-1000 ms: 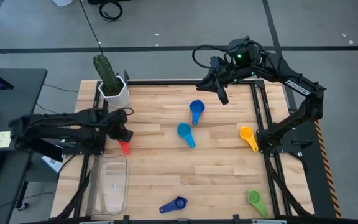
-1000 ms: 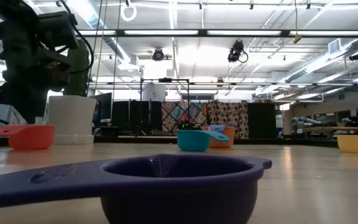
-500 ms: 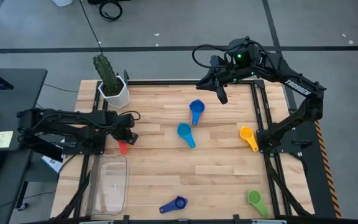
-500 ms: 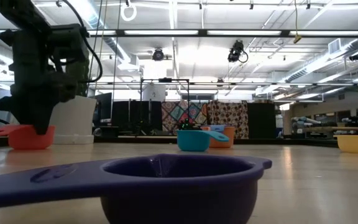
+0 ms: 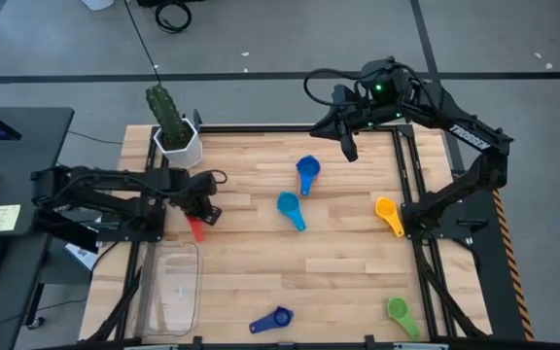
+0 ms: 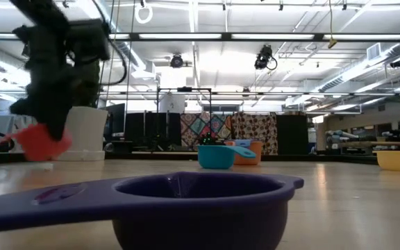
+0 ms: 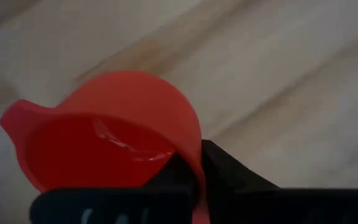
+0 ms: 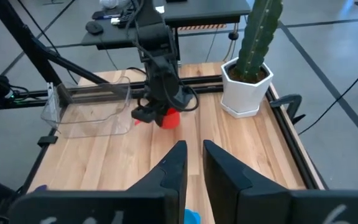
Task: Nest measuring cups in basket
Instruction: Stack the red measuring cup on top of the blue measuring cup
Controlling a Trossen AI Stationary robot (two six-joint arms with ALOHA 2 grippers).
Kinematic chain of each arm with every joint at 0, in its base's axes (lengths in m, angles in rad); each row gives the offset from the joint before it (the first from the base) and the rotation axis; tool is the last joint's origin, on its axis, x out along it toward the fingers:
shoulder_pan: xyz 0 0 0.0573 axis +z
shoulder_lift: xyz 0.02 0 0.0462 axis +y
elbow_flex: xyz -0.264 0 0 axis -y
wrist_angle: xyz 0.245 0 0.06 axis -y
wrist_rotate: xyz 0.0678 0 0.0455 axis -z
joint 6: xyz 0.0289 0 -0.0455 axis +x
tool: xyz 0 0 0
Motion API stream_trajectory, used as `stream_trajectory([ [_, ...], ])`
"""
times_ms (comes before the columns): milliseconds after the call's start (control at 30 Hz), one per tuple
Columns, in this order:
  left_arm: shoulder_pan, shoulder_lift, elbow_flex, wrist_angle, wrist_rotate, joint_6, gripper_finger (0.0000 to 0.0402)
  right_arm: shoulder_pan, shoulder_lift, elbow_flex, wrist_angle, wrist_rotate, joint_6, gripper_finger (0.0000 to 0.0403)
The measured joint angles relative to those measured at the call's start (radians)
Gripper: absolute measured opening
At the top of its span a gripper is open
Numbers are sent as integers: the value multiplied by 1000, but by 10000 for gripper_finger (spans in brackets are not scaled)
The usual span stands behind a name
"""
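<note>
Fingers of the left gripper (image 5: 199,212) hold the red cup (image 6: 42,142) off the surface; next, carry it toward the middle of the table. Right gripper (image 5: 347,148) waits, fingers narrow.

The left gripper (image 5: 200,212) sits at the middle left of the high view, its fingers pinched tight on the red cup (image 5: 195,229). The right gripper (image 5: 348,148) hangs at the upper right, arm bent, fingers a little apart.
</note>
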Motion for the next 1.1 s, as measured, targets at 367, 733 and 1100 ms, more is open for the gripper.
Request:
stream_trajectory([
  [367,0,42,339,-174,-33,132,16,0,-80,0,-29,13,-10,36],
  [733,22,368,823,-346,-82,378,16,0,-158,0,-136,138,-18,6],
  [1100,53,730,1313,-397,-81,538,16,0,-175,0,-255,283,1,6],
])
